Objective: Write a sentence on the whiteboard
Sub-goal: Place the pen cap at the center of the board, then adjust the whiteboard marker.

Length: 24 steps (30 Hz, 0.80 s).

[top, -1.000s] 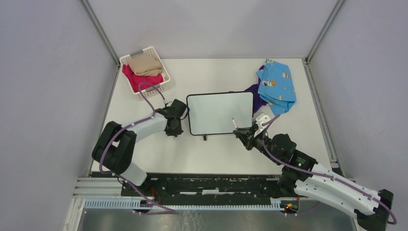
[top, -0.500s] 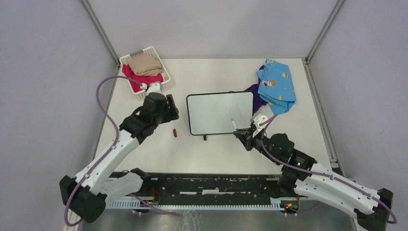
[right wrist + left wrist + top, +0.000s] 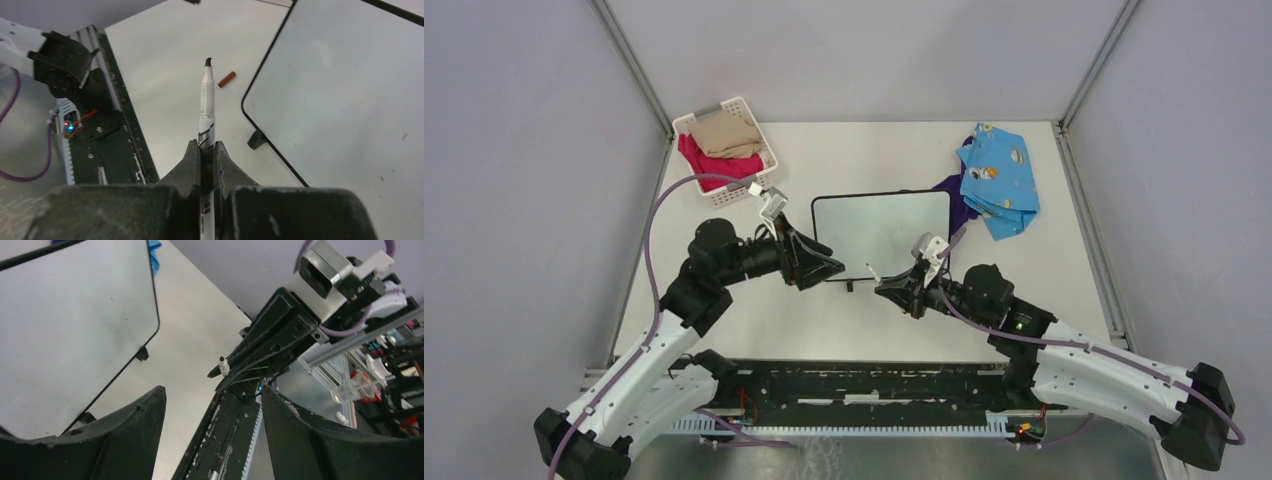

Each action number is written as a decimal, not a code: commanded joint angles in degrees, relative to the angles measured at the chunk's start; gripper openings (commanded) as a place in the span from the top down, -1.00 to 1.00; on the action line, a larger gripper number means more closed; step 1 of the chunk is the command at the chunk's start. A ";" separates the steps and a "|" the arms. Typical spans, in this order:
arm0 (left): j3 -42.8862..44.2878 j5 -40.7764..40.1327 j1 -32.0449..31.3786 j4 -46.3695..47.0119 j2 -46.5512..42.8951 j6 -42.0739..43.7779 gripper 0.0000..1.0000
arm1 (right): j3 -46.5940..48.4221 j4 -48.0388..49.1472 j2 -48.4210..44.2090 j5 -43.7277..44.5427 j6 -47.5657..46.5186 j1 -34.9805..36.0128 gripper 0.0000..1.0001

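The whiteboard (image 3: 880,234) lies flat mid-table, its surface blank. It also shows in the left wrist view (image 3: 75,315) and the right wrist view (image 3: 350,90). My right gripper (image 3: 896,288) is shut on an uncapped white marker (image 3: 206,100), held off the middle of the board's near edge with its tip (image 3: 869,267) pointing left. My left gripper (image 3: 832,268) is open and empty at the board's near-left corner, facing the marker tip (image 3: 223,365). A small red-brown cap (image 3: 227,79) lies on the table left of the board. In the top view my left gripper hides it.
A white basket (image 3: 762,180) with beige and red clothes stands at the back left. A blue patterned cloth (image 3: 999,178) over a purple one (image 3: 957,205) lies right of the board. A black rail (image 3: 864,385) runs along the near edge.
My left arm swung from near the basket to the board's near-left corner, jaws open and pointing right. My right gripper carried the marker left, off the board's front edge.
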 commanded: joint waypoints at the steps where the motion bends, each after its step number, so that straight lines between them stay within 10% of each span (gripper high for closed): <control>1: -0.47 12.72 -0.92 11.17 -0.43 -1.79 -0.52 | 3.97 10.52 2.69 -9.13 3.57 -0.07 0.99; 24: 1.07 11.41 -10.72 11.06 9.17 0.91 -0.07 | 5.61 15.49 7.65 -16.60 6.01 -0.01 0.99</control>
